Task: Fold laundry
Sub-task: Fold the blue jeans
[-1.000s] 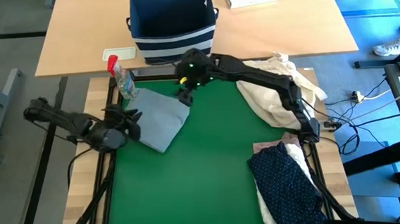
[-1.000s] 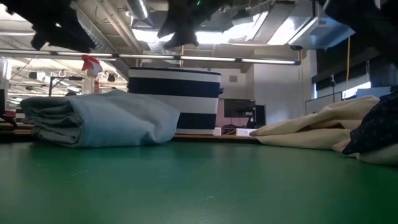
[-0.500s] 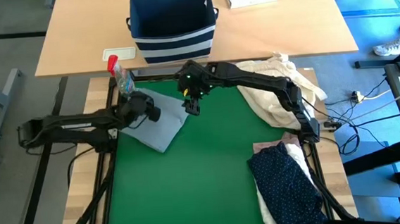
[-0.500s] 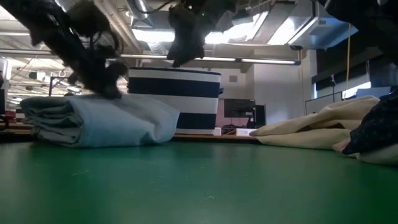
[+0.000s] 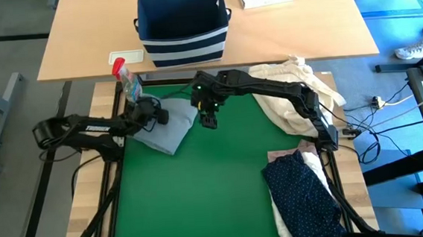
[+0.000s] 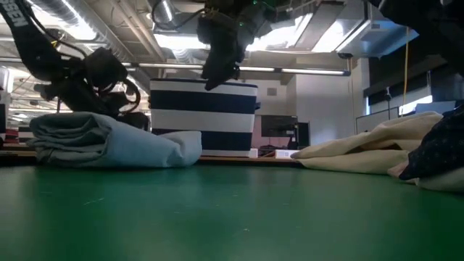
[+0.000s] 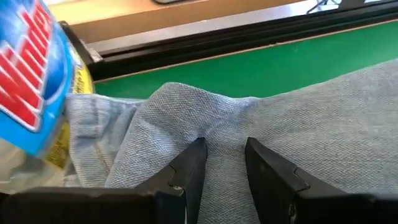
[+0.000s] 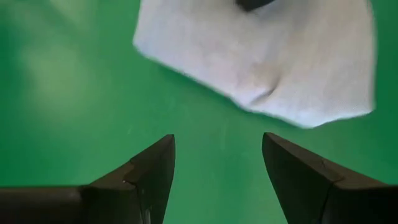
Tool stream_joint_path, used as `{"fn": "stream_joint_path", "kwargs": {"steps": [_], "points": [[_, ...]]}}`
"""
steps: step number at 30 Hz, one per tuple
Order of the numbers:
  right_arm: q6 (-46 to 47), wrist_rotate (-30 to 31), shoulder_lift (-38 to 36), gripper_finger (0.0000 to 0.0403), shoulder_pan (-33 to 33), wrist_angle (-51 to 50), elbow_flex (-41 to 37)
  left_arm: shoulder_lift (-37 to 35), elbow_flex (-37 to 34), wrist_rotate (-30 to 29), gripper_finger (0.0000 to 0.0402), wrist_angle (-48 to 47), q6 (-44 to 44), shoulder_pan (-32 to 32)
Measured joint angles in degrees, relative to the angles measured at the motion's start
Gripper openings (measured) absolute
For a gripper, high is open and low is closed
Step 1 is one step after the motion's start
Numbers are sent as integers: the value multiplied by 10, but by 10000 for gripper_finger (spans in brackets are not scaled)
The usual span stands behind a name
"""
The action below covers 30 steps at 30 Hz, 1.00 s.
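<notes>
Grey jeans [image 5: 166,125], folded, lie at the green mat's [image 5: 217,200] far left corner. The left gripper [image 7: 222,163], narrowly parted, is pressed onto the denim without pinching it; the right gripper [image 8: 217,163] hangs wide and empty beside. Flattening seems underway; a firmer press or release is called for. Red letters on a spray bottle [image 7: 34,74] and white letters on the left arm are legible.

Light grey jeans [image 5: 169,127] lying folded in a thick, compact bundle at the far-left part of the green mat, layers stacked. Navy white-dotted shirt [image 5: 300,191] sitting crumpled at the near-right corner, lying over a white shirt [image 5: 282,219].
</notes>
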Motion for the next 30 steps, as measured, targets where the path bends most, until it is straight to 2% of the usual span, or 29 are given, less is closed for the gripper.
{"fn": "stream_joint_path", "kwargs": {"steps": [6,13,19,22,25,27,30], "points": [[0,-27,-23,239,14,-27,0,22,-29,33,111,92,43,-43],[0,-18,-37,239,61,-36,0,40,-32,261,111,182,152,-112],[32,27,-38,239,97,-6,-58,78,-13,315,111,246,176,-200],[59,43,-38,239,111,30,-102,93,33,322,111,241,197,-238],[83,45,-38,239,124,62,-143,78,88,338,111,203,221,-262],[105,55,-38,239,131,90,-163,41,119,340,111,132,222,-268],[128,75,-42,239,138,129,-181,-36,172,335,111,-29,205,-271]]}}
